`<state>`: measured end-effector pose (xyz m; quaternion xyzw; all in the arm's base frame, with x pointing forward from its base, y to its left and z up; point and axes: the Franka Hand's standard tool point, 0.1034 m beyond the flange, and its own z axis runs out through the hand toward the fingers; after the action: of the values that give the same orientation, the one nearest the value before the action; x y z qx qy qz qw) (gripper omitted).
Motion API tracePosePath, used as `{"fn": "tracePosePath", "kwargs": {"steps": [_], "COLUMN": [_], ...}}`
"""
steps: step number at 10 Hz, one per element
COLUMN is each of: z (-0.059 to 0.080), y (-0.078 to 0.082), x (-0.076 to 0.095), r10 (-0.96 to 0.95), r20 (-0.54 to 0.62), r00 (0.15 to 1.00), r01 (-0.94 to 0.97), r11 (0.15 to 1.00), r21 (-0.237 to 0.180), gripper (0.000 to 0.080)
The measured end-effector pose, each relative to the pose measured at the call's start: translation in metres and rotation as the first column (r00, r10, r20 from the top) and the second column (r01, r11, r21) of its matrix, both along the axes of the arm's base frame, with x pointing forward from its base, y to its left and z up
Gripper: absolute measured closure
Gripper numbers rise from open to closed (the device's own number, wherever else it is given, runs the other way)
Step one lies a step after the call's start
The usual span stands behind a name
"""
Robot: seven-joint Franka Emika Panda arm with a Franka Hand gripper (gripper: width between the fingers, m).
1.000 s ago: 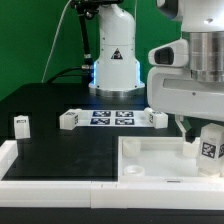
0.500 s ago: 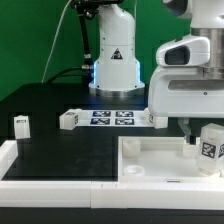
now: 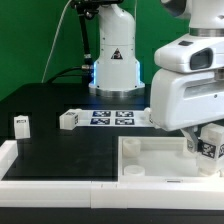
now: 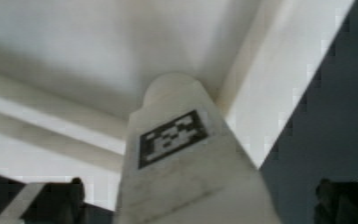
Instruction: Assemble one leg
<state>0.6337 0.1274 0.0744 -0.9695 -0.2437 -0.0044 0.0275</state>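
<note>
Fingers of the gripper sit either side of the leg and look spread. The wrist view shows a dark gap on each side and no clear contact, though the tips are blurry. Leg is upright, tag facing out, over the white panel near its front corner on the exterior view's right. Its foot is hidden by the panel wall and the gripper body, so can't tell if it is seated in a socket.

Progress, judged: leg is already brought to the panel and roughly in place. What's left is confirming it's fully home, likely a twist or push, then backing off.

Beyond the panel, table is black. Marker board lies just behind the panel's far edge. Three loose white blocks lie untouched: one at each end of the board and one well off the panel toward the exterior view's left. Robot base is farthest back.
</note>
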Motion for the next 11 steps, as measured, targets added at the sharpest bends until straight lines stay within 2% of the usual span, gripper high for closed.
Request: {"fn": "tracePosePath", "kwargs": {"steps": [2, 3, 4, 5, 6, 7, 9, 11], "z": [-0.0009, -0.0009, -0.0010, -0.0011, -0.0011, -0.0011, -0.0011, -0.0002], "y": [-0.0019, -0.0020, -0.0020, -0.0021, -0.0022, -0.0022, -0.0023, -0.0065], "x": [0.0000, 0.0000, 0.0000, 0.0000, -0.0001, 0.0000, 0.0000, 0.0012], "r10": [0.169, 0.168, 0.167, 0.167, 0.167, 0.167, 0.131, -0.108], "r20": [0.008, 0.008, 0.008, 0.008, 0.008, 0.008, 0.006, -0.008], "r00": [0.986, 0.986, 0.986, 0.986, 0.986, 0.986, 0.991, 0.994], "r01": [-0.169, -0.168, -0.167, -0.167, -0.167, -0.167, -0.131, 0.109], "r11": [0.986, 0.986, 0.986, 0.986, 0.986, 0.986, 0.991, 0.994], "r21": [-0.011, -0.011, -0.011, -0.011, -0.011, -0.011, -0.010, 0.009], "gripper": [0.0150, 0.0150, 0.0238, 0.0419, 0.0419, 0.0509, 0.0509, 0.0509]}}
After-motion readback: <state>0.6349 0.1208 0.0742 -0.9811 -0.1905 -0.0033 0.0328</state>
